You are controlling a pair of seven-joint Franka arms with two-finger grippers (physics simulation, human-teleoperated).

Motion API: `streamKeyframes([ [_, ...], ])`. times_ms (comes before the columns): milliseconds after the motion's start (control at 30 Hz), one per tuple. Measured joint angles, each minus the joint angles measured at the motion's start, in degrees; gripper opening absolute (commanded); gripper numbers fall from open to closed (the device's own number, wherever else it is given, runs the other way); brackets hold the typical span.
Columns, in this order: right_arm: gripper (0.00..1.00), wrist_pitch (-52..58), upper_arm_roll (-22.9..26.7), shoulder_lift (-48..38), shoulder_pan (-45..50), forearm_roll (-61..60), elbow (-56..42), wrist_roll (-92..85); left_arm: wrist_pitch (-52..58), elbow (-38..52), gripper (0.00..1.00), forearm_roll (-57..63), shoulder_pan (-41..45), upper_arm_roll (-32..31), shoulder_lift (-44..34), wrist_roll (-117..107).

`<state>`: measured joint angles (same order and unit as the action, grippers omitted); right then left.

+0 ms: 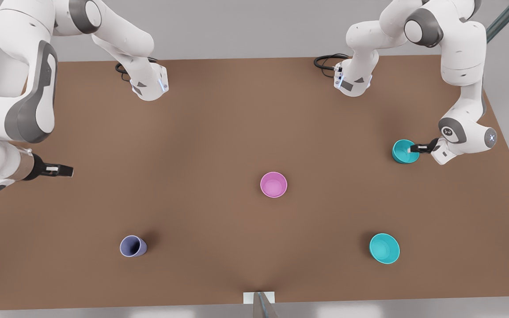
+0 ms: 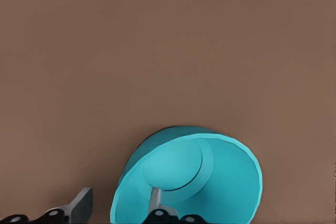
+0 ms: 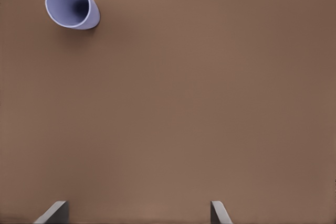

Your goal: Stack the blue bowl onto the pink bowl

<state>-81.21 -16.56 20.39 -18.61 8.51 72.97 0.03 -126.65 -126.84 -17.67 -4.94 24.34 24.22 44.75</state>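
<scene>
The blue bowl (image 1: 402, 151) (image 2: 210, 182) stands on the table at the front view's right. My left gripper (image 1: 412, 149) (image 2: 118, 203) is at its rim, one finger (image 2: 155, 200) inside the bowl and the other (image 2: 79, 208) outside. A sliver of table shows between the outer finger and the wall, so the gripper is open. The pink bowl (image 1: 274, 184) sits upright near the table's middle, well apart from both arms. At the front view's left, my right gripper (image 1: 66, 170) (image 3: 139, 211) waits open over bare table, holding nothing.
A second teal bowl (image 1: 384, 248) sits near the front edge at the front view's right. A lavender-blue cup (image 1: 133, 246) (image 3: 72, 4) stands at the front left. The brown table (image 1: 201, 132) spreads wide between them.
</scene>
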Motion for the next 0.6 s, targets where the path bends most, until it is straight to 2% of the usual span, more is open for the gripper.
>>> streamKeyframes([
  [67, 1.0, -0.3, 0.7, -2.8, 2.1, 0.1, 2.3, -0.9, -0.1, 0.0, 0.21, -0.9, 0.0, -0.2, 0.0, 1.3],
  [167, 1.0, -2.4, 2.2, -10.7, 4.1, 0.2, 12.2, -2.2, 0.1, 0.5, 0.21, -1.4, 0.0, -0.4, -0.2, 2.7],
  [267, 1.0, -3.9, 3.4, -9.8, 5.7, 0.1, 12.4, -3.2, 2.3, 3.4, 0.21, -1.5, 1.0, -0.8, -1.8, 3.1],
  [367, 1.0, -4.6, 3.6, -7.9, 3.8, 0.1, 11.4, -4.1, 5.2, 4.9, 0.21, -1.6, 11.6, -1.7, -6.3, 0.3],
  [400, 1.0, -4.8, 3.7, -7.5, 3.8, 0.1, 11.3, -4.3, 6.0, 6.4, 0.21, -1.6, 16.6, -3.9, -6.2, -1.5],
  [500, 1.0, -5.4, 3.3, -7.1, 4.5, 0.1, 11.1, -5.0, 8.3, 15.9, 0.21, -2.2, 24.3, -13.4, -1.5, -8.8],
  [600, 1.0, -5.5, 3.1, -6.0, 4.6, 0.1, 9.7, -5.5, 10.6, 30.1, 0.21, -2.5, 31.1, -15.4, 5.7, -17.7],
])
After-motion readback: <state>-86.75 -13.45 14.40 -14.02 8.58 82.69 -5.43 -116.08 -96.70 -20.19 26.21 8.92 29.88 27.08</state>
